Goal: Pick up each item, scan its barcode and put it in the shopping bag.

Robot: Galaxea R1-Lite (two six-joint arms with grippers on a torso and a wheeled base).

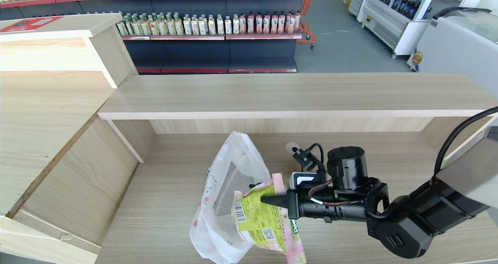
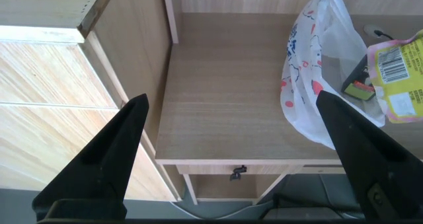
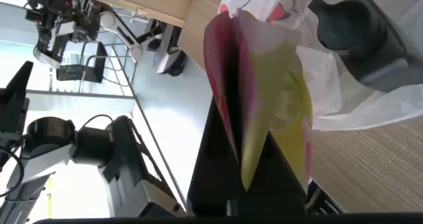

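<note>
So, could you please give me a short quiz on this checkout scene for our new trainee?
1. True or false: the right gripper is shut on the snack packet.
2. Where does the shopping bag sit?
A. on the lower wooden counter
B. on the shop floor
C. on a drinks shelf
3. Fill the gap: the left gripper holds nothing, and its fingers are ____.

Key: 1 true; 2 A; 3 open.
</note>
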